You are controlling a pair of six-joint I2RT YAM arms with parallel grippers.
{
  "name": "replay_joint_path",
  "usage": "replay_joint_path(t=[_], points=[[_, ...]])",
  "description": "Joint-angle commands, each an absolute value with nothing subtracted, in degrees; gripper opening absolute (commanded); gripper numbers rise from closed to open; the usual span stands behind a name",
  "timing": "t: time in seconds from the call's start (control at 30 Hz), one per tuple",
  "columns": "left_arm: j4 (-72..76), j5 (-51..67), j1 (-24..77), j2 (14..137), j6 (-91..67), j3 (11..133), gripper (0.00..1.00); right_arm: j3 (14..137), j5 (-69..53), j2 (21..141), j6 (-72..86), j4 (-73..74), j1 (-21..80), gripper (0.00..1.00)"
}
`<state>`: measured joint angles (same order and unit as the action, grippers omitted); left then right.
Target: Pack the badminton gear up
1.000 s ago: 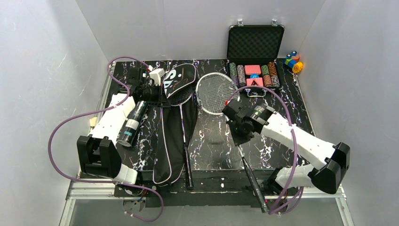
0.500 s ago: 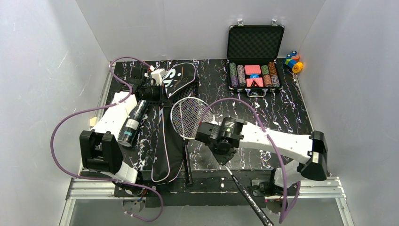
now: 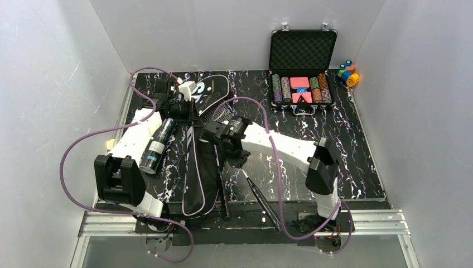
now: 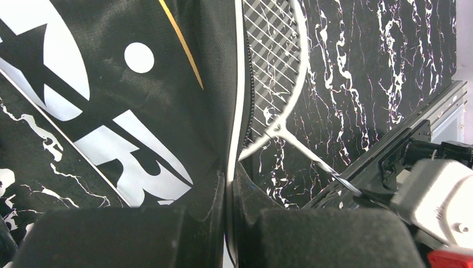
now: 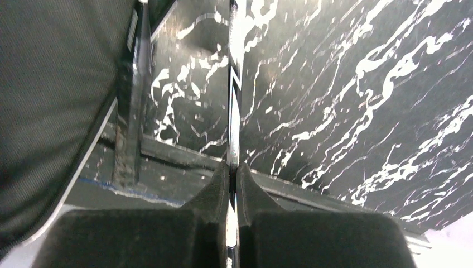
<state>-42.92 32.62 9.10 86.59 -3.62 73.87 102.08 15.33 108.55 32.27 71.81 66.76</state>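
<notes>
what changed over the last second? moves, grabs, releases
The right gripper, shut on the racket shaft throughout, swung left across the table, carrying the racket head from beside the poker chip case to the mouth of the SPORT bag. Nothing was grabbed or released. The left gripper stayed clamped on the bag's edge; the tube and the other racket did not move.

Open black case (image 3: 303,53) upper right, lid up: chip stacks (pink pieces in the middle) in its tray. Coloured blocks (image 3: 348,72) just right of it. Black marbled table (image 3: 357,151) under both, white walls (image 3: 223,33) around.
</notes>
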Motion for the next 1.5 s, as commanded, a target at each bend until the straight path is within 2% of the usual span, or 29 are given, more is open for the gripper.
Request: replay_joint_path(t=[0.0, 0.4, 0.6, 0.8, 1.2, 1.23, 1.37, 1.47], points=[[-41.9, 36.8, 8.9, 84.3, -3.5, 75.8, 0.00, 109.7, 19.3, 113.0, 29.0, 70.6, 65.2, 0.01], [-41.9, 39.6, 9.8, 84.2, -2.8, 75.1, 0.00, 122.1, 20.1, 122.1, 30.3, 67.5, 61.7, 0.01], [-42.3, 40.9, 10.4, 84.3, -2.6, 75.1, 0.00, 124.5, 20.2, 124.1, 32.4, 64.3, 59.7, 0.01], [-43.0, 41.4, 10.6, 84.5, -2.4, 75.4, 0.00, 121.5, 16.9, 124.0, 35.5, 57.0, 57.4, 0.01], [-44.2, 43.1, 11.2, 84.6, -0.2, 73.9, 0.00, 107.0, 4.6, 123.7, 40.5, 38.1, 56.3, 0.01], [-44.3, 43.0, 11.2, 84.6, -0.2, 73.8, 0.00, 106.0, 3.7, 123.3, 40.7, 36.8, 56.2, 0.06], [-44.6, 42.6, 11.2, 85.4, 1.8, 73.7, 0.00, 101.0, 1.0, 120.9, 41.2, 33.1, 55.5, 0.36], [-44.6, 42.7, 11.2, 85.8, 1.7, 73.8, 0.00, 97.1, -2.0, 118.6, 41.8, 30.6, 53.9, 0.49]])
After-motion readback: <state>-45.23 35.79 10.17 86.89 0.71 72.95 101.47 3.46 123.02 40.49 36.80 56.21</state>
